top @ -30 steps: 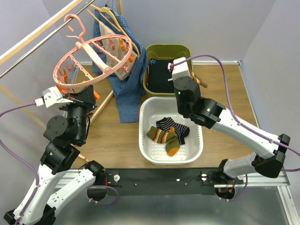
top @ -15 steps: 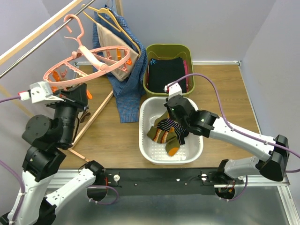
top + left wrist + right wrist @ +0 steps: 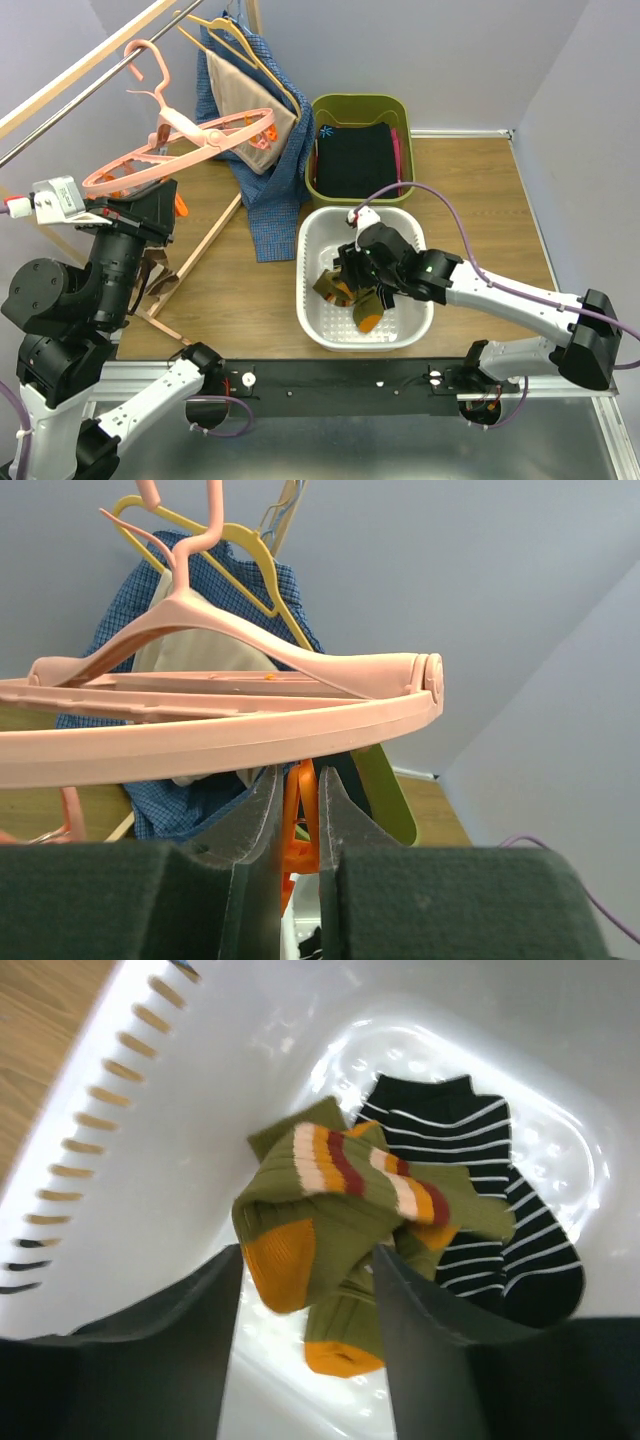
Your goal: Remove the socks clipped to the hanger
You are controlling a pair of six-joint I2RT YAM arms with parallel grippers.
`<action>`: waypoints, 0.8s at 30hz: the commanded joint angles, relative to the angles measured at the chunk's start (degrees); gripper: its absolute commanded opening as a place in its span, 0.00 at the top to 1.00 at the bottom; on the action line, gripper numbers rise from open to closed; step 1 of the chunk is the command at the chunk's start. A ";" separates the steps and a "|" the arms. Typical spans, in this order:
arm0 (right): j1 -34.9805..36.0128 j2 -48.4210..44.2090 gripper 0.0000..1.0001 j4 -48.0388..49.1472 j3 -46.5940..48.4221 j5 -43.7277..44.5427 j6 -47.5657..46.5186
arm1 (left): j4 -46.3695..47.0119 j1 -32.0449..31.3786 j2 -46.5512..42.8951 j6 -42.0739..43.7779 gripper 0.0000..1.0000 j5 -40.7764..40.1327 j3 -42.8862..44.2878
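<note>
Since a second ago the right gripper (image 3: pixel 358 272) has dropped from over by the green bin (image 3: pixel 322 108) down into the white basket (image 3: pixel 304 300), and its jaws have gone from closed to well apart. The socks (image 3: pixel 330 1210) lie in a heap at the bottom of that basket. An olive one with an orange heel is in the gap between the fingers, and a black striped sock (image 3: pixel 500 1230) is beside it. We can't say if the fingers touch it.

The left arm has pulled back and the pink hanger (image 3: pixel 180 160) now sits flatter, still hooked on the rail (image 3: pixel 70 75). The left gripper (image 3: pixel 298 820) is nearly closed, pinching an orange clip (image 3: pixel 300 798) under the ring.
</note>
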 commanded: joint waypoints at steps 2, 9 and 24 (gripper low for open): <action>0.11 0.74 0.21 -4.29 8.37 -0.02 -0.66 | -0.10 0.32 -1.03 1.04 1.00 2.45 -1.51; 0.03 6.36 0.10 -3.59 28.66 -5.52 -6.72 | -0.63 0.23 -1.82 1.22 1.00 5.26 -5.03; 0.11 18.23 0.15 11.35 51.97 -16.00 -24.22 | 3.15 0.32 -3.14 0.78 1.00 5.44 -8.73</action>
